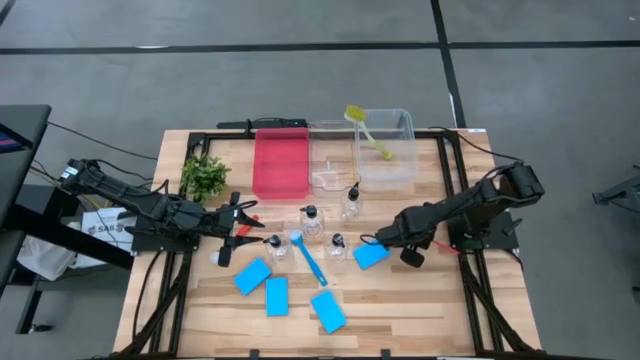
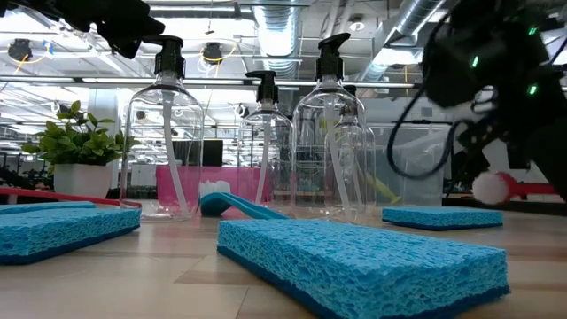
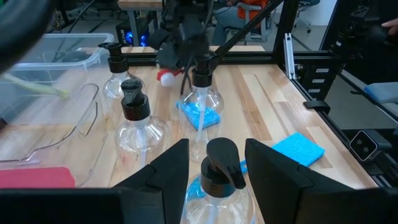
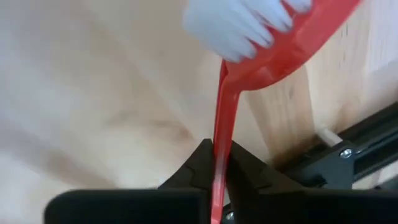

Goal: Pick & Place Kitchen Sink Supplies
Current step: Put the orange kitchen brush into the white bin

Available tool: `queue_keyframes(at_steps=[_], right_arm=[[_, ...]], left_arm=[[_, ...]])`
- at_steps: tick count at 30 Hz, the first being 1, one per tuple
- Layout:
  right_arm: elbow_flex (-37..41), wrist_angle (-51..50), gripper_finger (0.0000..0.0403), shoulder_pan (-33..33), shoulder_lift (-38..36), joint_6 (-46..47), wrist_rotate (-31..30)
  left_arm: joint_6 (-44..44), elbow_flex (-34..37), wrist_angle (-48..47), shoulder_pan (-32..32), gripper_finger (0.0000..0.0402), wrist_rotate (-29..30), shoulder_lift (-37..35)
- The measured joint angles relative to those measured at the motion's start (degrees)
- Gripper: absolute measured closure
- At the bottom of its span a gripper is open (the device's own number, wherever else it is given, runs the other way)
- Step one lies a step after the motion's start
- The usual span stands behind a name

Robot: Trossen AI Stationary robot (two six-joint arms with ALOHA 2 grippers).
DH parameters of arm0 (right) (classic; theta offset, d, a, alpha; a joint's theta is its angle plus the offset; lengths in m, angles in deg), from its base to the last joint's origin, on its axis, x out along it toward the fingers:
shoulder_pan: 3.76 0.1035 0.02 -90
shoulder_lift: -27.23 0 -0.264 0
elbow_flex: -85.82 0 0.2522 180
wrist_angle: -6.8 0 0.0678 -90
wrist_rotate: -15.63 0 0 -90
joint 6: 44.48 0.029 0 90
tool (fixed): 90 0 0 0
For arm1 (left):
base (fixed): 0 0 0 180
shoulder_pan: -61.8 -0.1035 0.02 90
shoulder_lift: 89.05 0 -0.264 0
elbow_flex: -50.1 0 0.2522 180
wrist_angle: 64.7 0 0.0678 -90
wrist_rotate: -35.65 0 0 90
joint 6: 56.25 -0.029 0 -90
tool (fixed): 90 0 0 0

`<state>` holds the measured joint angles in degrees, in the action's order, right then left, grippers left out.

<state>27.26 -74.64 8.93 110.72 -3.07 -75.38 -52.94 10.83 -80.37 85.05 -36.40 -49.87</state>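
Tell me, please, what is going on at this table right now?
The right gripper is shut on the thin handle of a red brush, near a blue sponge. The left gripper is open near the pump top of a clear bottle, not yet closed. Other bottles, sponges and a blue brush lie on the table; a yellow-green brush sits in a clear bin.

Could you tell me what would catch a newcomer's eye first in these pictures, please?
Probably the right pincer, shut on the thin handle of a red brush above the table's right side beside a blue sponge. Next, the cluster of clear pump bottles mid-table, where the left pincer stands open near one black pump top. Behind them sit a red tray and clear bins.
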Motion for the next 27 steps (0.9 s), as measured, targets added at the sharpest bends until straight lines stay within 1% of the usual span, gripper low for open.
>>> queue_keyframes(at_steps=[3,7,9,14,16,21,24,27], right_arm=[[-1.01,-0.07,0.0373,0.87,-2.93,0.02,-0.09],[-1.71,-0.75,0.0392,2.12,-7.77,-0.70,-0.22],[-1.74,-1.06,0.0393,2.87,-10.57,-0.90,-0.30],[-1.74,-0.66,0.0371,4.03,-17.08,-0.87,-1.97],[-1.74,0.23,0.0369,4.47,-19.63,-0.90,-3.82],[-1.74,6.61,0.0393,4.50,-25.27,-2.71,-9.80],[-1.76,11.73,0.0385,4.50,-28.24,-5.67,-14.56],[-1.76,15.90,0.0372,4.43,-30.74,-8.76,-20.70]], left_arm=[[0.00,0.00,0.00,0.01,0.0243,0.00,0.00],[0.00,0.00,0.00,0.00,0.0243,0.00,0.00],[0.00,0.00,0.00,0.01,0.0243,0.00,0.00],[0.00,0.00,0.00,0.01,0.0243,0.01,0.00],[0.00,0.00,0.00,0.02,0.0243,0.00,0.00],[0.00,0.00,0.01,0.00,0.0243,0.01,0.00],[0.00,0.00,0.02,0.00,0.0243,0.00,0.00],[0.00,0.00,0.02,0.00,0.0243,0.00,0.00]])
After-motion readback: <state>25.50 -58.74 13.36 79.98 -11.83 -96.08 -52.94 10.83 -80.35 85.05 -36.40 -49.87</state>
